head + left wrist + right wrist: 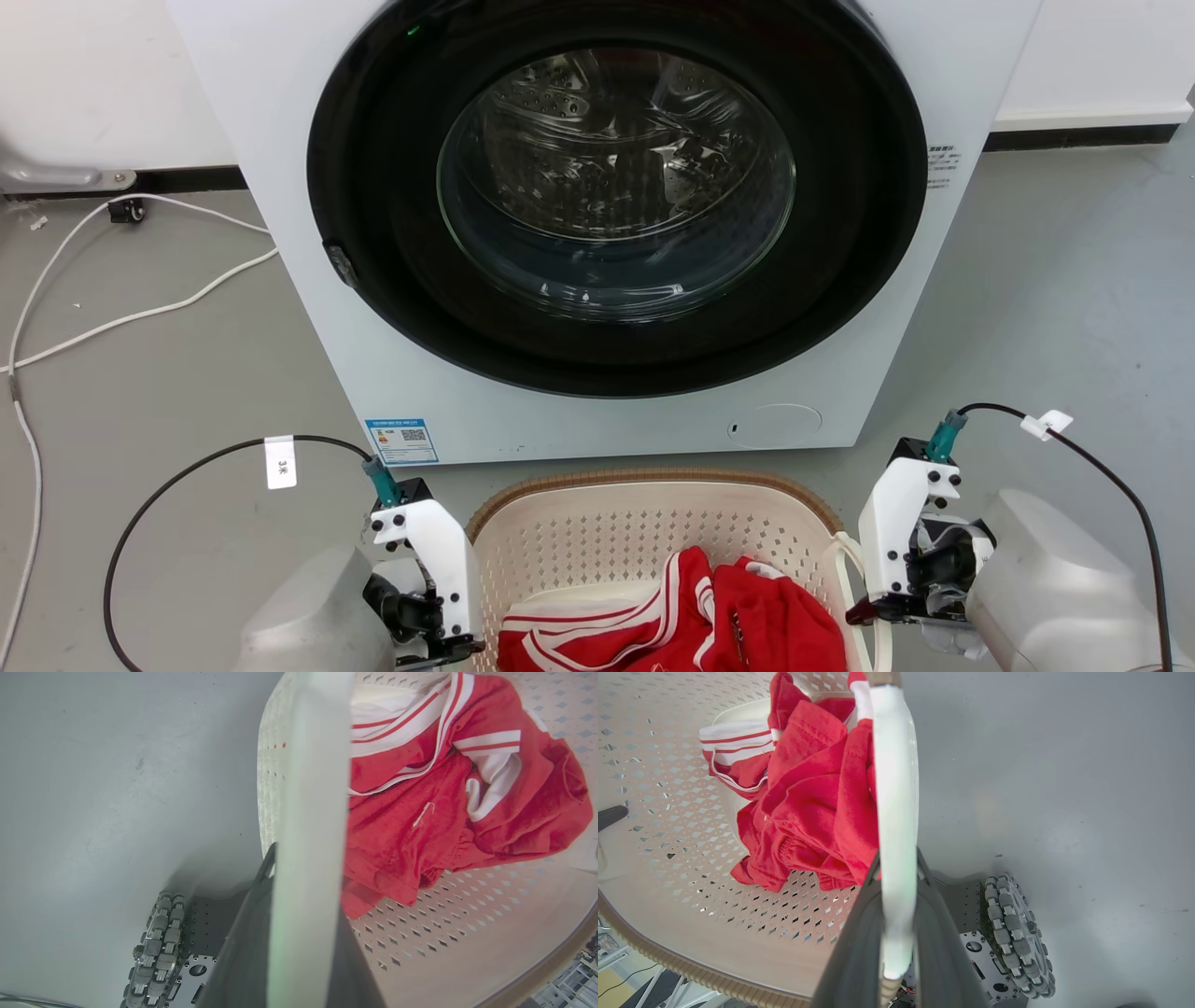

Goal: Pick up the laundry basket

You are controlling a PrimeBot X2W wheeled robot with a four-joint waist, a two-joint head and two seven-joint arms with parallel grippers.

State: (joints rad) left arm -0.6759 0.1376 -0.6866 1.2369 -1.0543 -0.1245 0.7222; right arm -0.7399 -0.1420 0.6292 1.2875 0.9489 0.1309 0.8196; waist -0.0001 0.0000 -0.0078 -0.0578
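Observation:
The laundry basket [653,482], cream-white and perforated with a brown woven rim, sits low in the head view in front of the washing machine, holding a red and white garment [691,616]. My left gripper [456,642] is at the basket's left side. In the left wrist view, the left gripper [303,882] is shut on a white loop handle [308,788]. My right gripper [868,611] is at the basket's right side. In the right wrist view, the right gripper [899,868] is shut on the other white handle [894,788]. Whether the basket touches the floor I cannot tell.
A white front-loading washing machine [607,411] with its round door shut stands right behind the basket. White cables [140,313] lie on the grey floor at the left. My base's roller wheels [159,942] [1013,933] sit outside the basket's sides.

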